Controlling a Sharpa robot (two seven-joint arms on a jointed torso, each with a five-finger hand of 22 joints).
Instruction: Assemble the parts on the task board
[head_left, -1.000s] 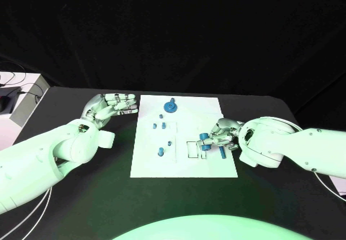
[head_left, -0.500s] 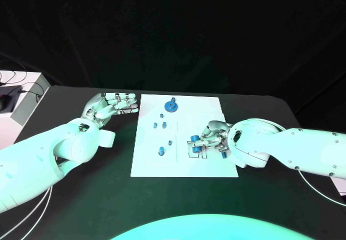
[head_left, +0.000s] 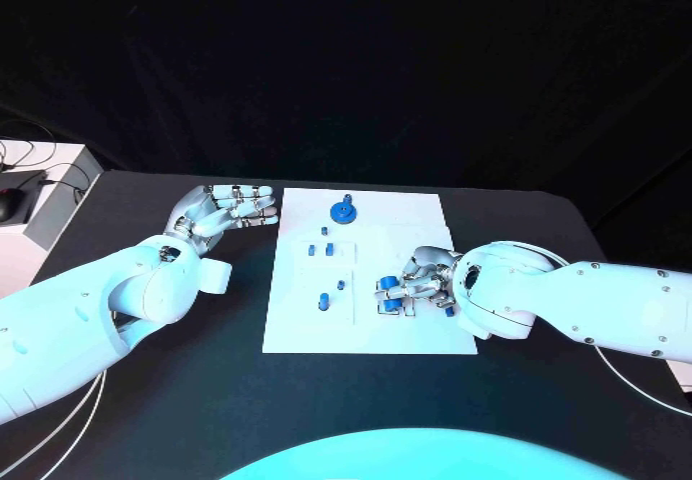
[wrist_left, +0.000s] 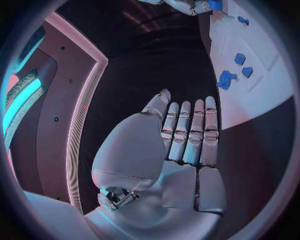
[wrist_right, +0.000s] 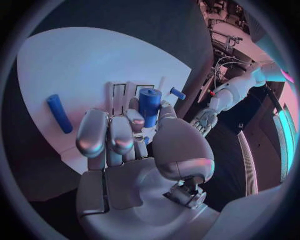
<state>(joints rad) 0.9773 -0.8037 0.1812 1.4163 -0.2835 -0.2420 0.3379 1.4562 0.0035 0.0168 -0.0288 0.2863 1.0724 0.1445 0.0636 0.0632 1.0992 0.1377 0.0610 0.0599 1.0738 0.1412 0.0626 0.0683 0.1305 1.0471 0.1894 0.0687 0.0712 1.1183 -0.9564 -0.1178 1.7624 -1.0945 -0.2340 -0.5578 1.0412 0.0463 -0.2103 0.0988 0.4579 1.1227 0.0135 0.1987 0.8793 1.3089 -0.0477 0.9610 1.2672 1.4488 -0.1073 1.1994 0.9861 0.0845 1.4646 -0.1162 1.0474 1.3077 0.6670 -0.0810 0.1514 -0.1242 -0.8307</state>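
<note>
While the right robot hand (head_left: 421, 282) pinches a blue cylinder part (wrist_right: 149, 106) over the task board (head_left: 368, 330), right by the rectangular slots (wrist_right: 119, 90), the left robot hand (head_left: 224, 211) sits off the board's far-left corner above the tabletop (head_left: 173, 400), fingers straight, holding nothing. Looks like another blue rod (wrist_right: 59, 113) lies loose nearby.

Table: a black tabletop (head_left: 173, 400) with rounded far corners, spanning most of the head view.
Backdrop: a dark curtain (head_left: 361, 90) hanging behind the table's far edge.
Side stand: a white surface (head_left: 32, 165) just off the table's far left corner, carrying a black device (head_left: 15, 195) and dark cables (head_left: 36, 140).
</note>
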